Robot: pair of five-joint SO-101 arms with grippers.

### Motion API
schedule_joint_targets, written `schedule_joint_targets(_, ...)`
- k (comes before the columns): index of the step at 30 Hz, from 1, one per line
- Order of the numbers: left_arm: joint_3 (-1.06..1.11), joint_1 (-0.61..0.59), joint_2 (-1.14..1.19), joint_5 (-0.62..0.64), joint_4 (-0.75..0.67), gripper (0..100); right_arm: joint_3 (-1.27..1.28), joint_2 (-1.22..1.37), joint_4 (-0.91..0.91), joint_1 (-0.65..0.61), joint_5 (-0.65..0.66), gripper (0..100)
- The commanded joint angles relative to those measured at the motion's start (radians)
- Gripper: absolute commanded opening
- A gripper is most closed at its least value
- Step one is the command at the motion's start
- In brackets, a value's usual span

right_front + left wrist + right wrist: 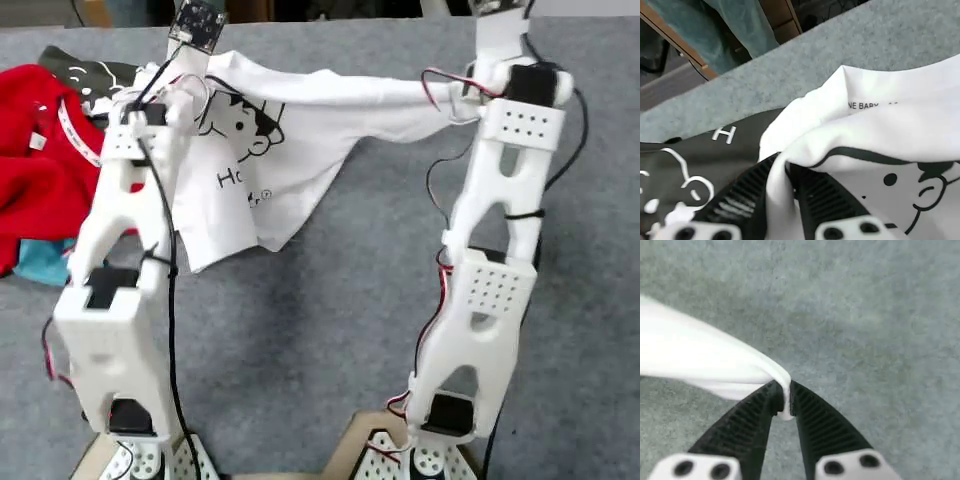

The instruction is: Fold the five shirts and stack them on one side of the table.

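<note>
Pinched tight in right gripper (783,392): corner of white shirt (290,130). Clamped in left gripper (786,167): a fold near the collar. Strung between both over desk (330,320), far side, body hanging down. Heaped by far left corner: red shirt (40,170), dark shirt (85,65), teal shirt (40,262).
</note>
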Motion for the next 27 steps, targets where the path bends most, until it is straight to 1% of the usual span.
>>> schedule_joint_targets(1,-0.282,-0.018,0.104,0.005,0.192,3,-0.013,-0.005,-0.020,-0.029,-0.002,1.3)
schedule_joint_targets(2,-0.348,-0.022,0.135,0.005,0.261,4,-0.018,-0.004,-0.011,-0.032,-0.002,1.3)
schedule_joint_targets(4,-0.501,-0.033,0.190,0.006,0.393,9,-0.021,-0.004,-0.003,-0.038,-0.002,1.3)
schedule_joint_targets(6,-0.653,-0.041,0.233,0.061,0.509,17,-0.021,-0.004,-0.002,-0.040,0.000,1.3)
schedule_joint_targets(8,-0.803,-0.053,0.264,0.132,0.594,21,-0.021,-0.004,-0.003,-0.040,0.000,1.3)
schedule_joint_targets(11,-0.997,-0.073,0.288,0.158,0.706,22,-0.021,-0.005,0.003,-0.044,0.000,1.3)
schedule_joint_targets(13,-1.099,-0.059,0.292,0.152,0.822,22,-0.022,-0.005,0.006,-0.049,0.000,1.3)
schedule_joint_targets(16,-1.239,0.013,0.290,0.112,1.034,21,-0.019,-0.002,0.002,-0.049,0.000,1.3)
schedule_joint_targets(17,-1.264,0.048,0.304,0.103,1.073,21,-0.021,-0.002,0.002,-0.049,0.000,1.3)
schedule_joint_targets(21,-1.121,0.108,0.308,0.193,1.063,21,-0.021,-0.002,0.005,-0.049,-0.008,1.3)
schedule_joint_targets(27,-0.644,0.280,0.219,0.209,1.059,20,-0.022,-0.004,0.000,-0.043,-0.002,1.3)
